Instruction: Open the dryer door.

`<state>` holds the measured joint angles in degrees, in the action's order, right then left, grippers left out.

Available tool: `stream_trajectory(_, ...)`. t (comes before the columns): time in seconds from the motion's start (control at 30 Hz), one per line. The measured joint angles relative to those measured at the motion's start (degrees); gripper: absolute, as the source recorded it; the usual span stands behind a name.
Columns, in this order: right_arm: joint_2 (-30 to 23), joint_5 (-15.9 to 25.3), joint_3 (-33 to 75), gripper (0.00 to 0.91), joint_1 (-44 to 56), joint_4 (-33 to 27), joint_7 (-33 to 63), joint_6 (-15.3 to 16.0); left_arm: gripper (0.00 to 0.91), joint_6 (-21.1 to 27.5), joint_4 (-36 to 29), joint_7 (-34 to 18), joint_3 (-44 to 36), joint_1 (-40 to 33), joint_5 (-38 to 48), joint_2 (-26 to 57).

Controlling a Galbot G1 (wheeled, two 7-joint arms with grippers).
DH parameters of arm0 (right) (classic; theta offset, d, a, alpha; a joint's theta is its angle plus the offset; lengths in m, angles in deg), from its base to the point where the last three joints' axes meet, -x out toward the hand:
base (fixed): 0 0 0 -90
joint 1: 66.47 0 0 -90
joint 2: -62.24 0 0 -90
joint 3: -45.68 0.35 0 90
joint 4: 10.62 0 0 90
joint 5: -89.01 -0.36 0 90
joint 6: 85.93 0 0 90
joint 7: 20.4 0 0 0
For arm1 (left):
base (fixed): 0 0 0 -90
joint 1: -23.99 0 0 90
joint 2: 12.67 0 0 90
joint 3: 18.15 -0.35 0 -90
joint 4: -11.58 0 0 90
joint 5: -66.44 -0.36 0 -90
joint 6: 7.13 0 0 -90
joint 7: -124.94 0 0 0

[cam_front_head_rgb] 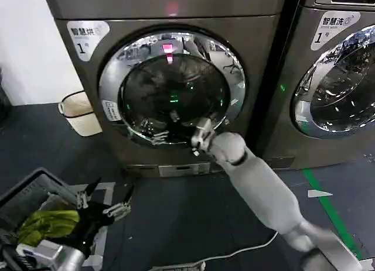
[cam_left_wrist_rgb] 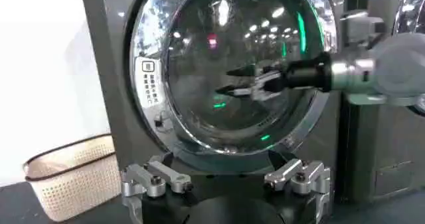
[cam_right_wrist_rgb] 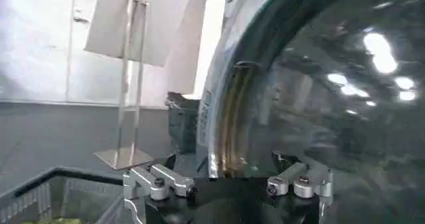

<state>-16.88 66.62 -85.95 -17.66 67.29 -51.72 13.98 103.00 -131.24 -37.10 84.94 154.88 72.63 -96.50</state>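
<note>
Right gripper (cam_left_wrist_rgb: pixel 232 81) sat with fingers apart right in front of the dryer door (cam_front_head_rgb: pixel 171 86) glass, chrome rim (cam_right_wrist_rgb: pixel 222 122) just beside it. Door was shut. Left gripper (cam_front_head_rgb: pixel 105 202) hung low and well away, fingers spread, by a dark bin (cam_front_head_rgb: pixel 26 195).

Two machines stand side by side: the dryer (cam_front_head_rgb: pixel 170 83) and a washer (cam_front_head_rgb: pixel 334 78), each with one round door (cam_front_head_rgb: pixel 173 95), so two doors in all. Two grippers: the right gripper (cam_front_head_rgb: pixel 199 139) and the left gripper (cam_front_head_rgb: pixel 105 203). One pale basket (cam_front_head_rgb: pixel 79 113) by the wall, one dark bin (cam_front_head_rgb: pixel 32 195) with one green cloth (cam_front_head_rgb: pixel 47 221), one white cable (cam_front_head_rgb: pixel 240 250) on the floor
</note>
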Motion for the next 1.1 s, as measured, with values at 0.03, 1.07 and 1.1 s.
stream_trajectory(0.03,-0.6,0.2,-0.1,0.907,-0.4,-0.9,-0.3,-0.1,0.907,0.0,0.1,0.0,0.0,0.0,0.0,0.0)
stream_trajectory(1.07,-9.9,-1.4,-2.8,0.907,-7.2,-14.7,-4.7,-2.0,0.907,4.0,0.9,2.8,0.3,-0.3,0.9,-0.8)
stream_trajectory(1.1,-9.7,-2.0,-2.8,0.907,-7.0,-14.4,-5.7,-1.5,0.907,4.2,0.8,2.9,0.3,-0.3,1.2,-0.9)
